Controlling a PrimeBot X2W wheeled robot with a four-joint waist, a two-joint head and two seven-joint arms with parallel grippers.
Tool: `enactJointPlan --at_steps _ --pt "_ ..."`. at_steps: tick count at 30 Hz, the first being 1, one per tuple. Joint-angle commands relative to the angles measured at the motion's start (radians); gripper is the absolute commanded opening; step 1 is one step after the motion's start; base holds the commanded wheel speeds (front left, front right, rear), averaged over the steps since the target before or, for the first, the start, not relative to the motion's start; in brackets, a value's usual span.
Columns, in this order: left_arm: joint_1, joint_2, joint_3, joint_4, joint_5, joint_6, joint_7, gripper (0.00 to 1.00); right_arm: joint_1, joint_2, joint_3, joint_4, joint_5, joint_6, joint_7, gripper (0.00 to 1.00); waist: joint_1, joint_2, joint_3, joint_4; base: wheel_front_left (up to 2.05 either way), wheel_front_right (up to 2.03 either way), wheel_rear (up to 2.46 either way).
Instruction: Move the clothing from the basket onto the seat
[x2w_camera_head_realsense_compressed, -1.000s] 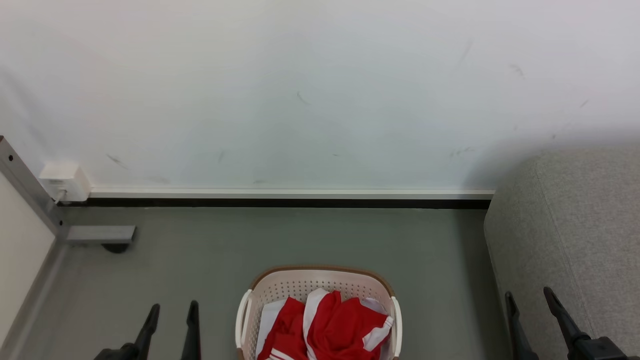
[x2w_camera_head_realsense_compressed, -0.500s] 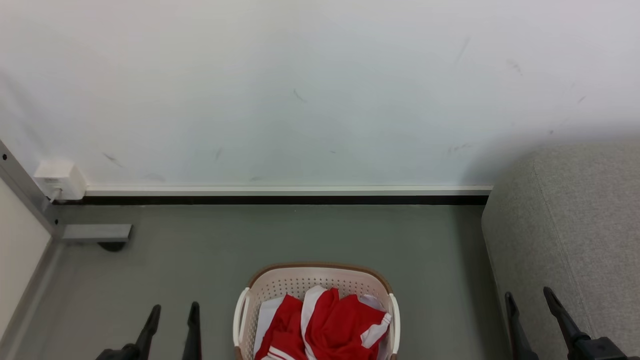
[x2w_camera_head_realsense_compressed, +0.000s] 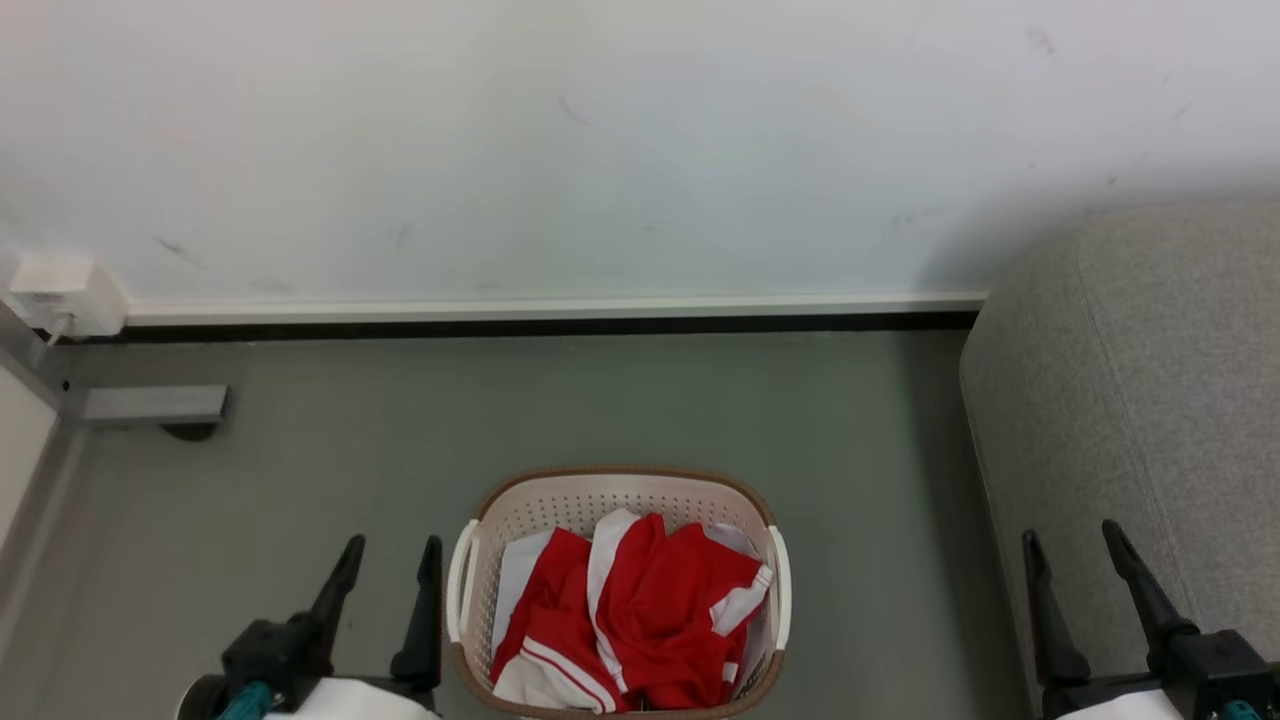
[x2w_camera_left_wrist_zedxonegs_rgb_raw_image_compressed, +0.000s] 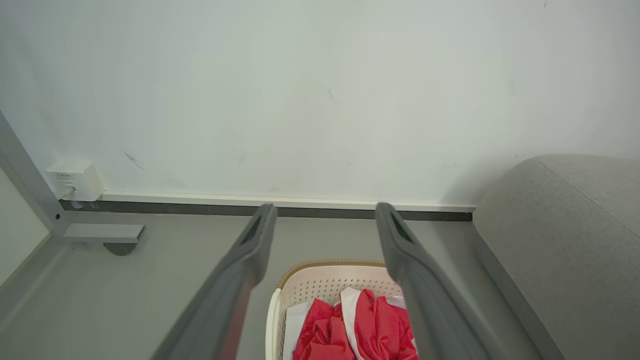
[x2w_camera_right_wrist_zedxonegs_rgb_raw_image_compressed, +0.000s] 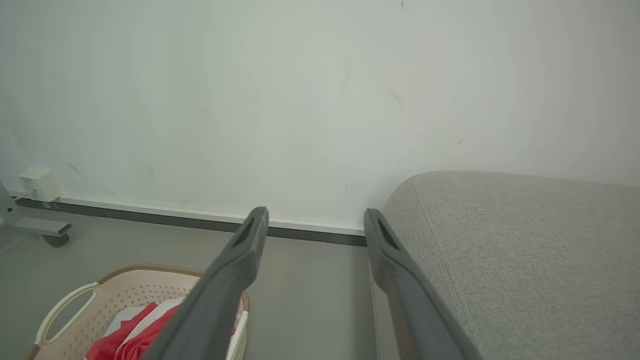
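Since the red sports clothes (x2w_camera_head_realsense_compressed: 650, 600) lie in the laundry basket (x2w_camera_head_realsense_compressed: 620, 484) on the floor (x2w_camera_head_realsense_compressed: 850, 450), we are at the very start. The fingers of our left gripper (x2w_camera_head_realsense_compressed: 393, 545) and our right gripper (x2w_camera_head_realsense_compressed: 1070, 532) stand open, holding nothing. Next, we think, one arm must dip in and pinch a red piece. The grey sofa (x2w_camera_head_realsense_compressed: 1150, 400) waits near on the right. A metal foot (x2w_camera_head_realsense_compressed: 150, 405) far left is no bother.

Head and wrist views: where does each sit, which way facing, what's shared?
Head: on the head, looking forward and down at basket, floor, wall; left pincer lower left, right pincer lower right.
Left wrist: along its own fingers toward the wall, basket below.
Right wrist: along its own fingers, sofa right, basket lower left.
Shared: all show basket, red clothing, sofa.
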Motion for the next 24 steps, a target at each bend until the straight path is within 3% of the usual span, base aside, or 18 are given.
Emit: enactJointPlan --at_steps 1,10,24 --pt "-0.04 0.01 -0.015 0.02 0.019 -0.006 -0.001 1.0 -0.027 -0.005 -0.008 -0.01 -0.005 -0.002 -0.004 1.0 0.0 -0.0001 0.06 -0.018 0.0 0.0 0.0" --pt "-0.241 0.042 -0.143 0.189 0.067 -0.017 0.025 1.0 -0.125 -0.005 -0.01 -0.034 0.006 -0.002 -0.004 1.0 0.0 -0.0001 0.223 -0.052 0.0 0.0 0.0" --pt "-0.574 0.046 -0.33 0.471 0.074 -0.018 0.236 1.0 -0.272 -0.005 0.015 -0.079 0.018 -0.002 -0.004 1.0 0.0 -0.0001 0.455 -0.12 0.0 0.0 0.0"
